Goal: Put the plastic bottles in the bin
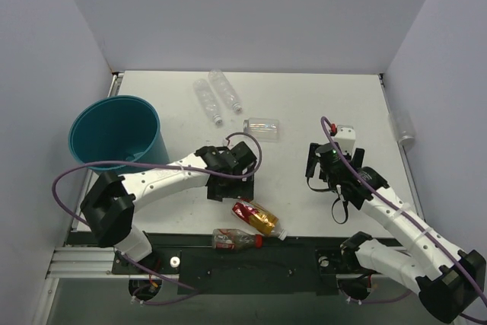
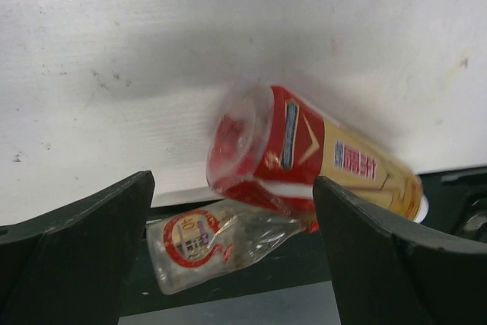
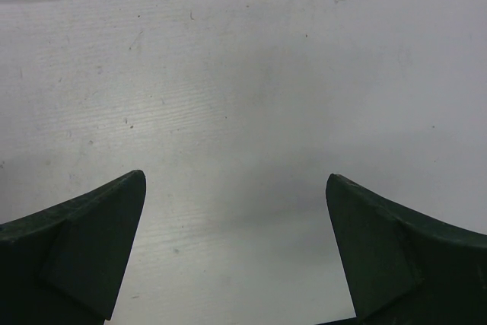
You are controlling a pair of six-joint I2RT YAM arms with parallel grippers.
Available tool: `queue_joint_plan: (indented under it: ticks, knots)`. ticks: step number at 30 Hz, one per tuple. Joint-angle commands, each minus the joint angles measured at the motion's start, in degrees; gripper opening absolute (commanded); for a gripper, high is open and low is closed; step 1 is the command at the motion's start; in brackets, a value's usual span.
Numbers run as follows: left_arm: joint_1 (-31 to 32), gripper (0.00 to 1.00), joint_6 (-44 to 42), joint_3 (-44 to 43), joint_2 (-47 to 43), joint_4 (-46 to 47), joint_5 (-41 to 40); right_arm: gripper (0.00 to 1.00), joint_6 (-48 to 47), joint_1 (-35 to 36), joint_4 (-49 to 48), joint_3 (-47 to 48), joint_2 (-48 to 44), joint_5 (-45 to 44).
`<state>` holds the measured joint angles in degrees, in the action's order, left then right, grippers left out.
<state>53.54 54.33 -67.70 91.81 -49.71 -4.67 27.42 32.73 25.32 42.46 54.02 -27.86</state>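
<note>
A red and gold labelled bottle (image 1: 257, 218) lies near the table's front edge. It shows in the left wrist view (image 2: 304, 154). A crushed bottle with a red label (image 1: 234, 240) lies just off the front edge on the dark rail, and it also shows in the left wrist view (image 2: 213, 243). My left gripper (image 1: 230, 188) is open, just behind the red and gold bottle, and holds nothing. Two clear bottles (image 1: 215, 97) lie at the back, and a short clear one (image 1: 261, 129) lies near the middle. The teal bin (image 1: 116, 142) stands at the left. My right gripper (image 1: 323, 174) is open over bare table.
Another clear bottle (image 1: 401, 127) lies off the table's right edge. The dark rail (image 1: 251, 260) runs along the front. White walls enclose the back and both sides.
</note>
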Motion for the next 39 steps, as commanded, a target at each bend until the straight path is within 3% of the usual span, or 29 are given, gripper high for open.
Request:
queue_joint_plan:
  ticks: [1, 6, 11, 14, 17, 22, 26, 31, 39]
  knots:
    - [5.17, 0.97, -10.44, 0.72, -9.35, -0.21, -6.57, 1.00, 0.00, 0.40, -0.36, -0.80, -1.81, 1.93]
    - [6.84, 0.97, -8.37, 3.54, -13.24, 1.90, -6.33, 1.00, 0.53, 0.67, 0.43, -0.97, -2.51, 1.49]
    - [7.37, 0.97, 3.94, 4.33, -11.13, 4.70, 0.61, 0.99, -0.34, 1.10, 0.08, -0.98, -3.66, 4.63]
    - [7.37, 0.97, 9.63, 3.89, -11.12, 1.30, -0.95, 1.00, -1.93, 6.00, -1.76, -0.18, -4.18, 6.77]
    - [6.93, 0.97, 13.78, 5.29, -13.40, 0.66, -1.66, 1.00, -2.02, 9.54, -1.15, 0.61, -3.66, 2.03]
    - [5.88, 0.97, 26.32, 11.87, -15.96, 6.20, 1.23, 1.00, -1.32, 10.68, 0.08, 0.26, -3.39, 1.05]
    - [6.14, 0.97, 34.51, 19.60, -17.02, 19.01, 2.03, 1.00, 0.09, 10.95, 0.17, -1.84, -7.25, -0.61]
    - [6.05, 0.97, 35.33, 22.01, -14.47, 28.96, 0.19, 1.00, 1.85, 11.13, 2.62, -2.29, -12.35, -0.36]
    - [6.93, 0.97, 31.72, 13.83, -2.52, 28.97, 2.64, 1.00, 2.90, 11.22, 3.33, -3.78, -16.05, 0.00]
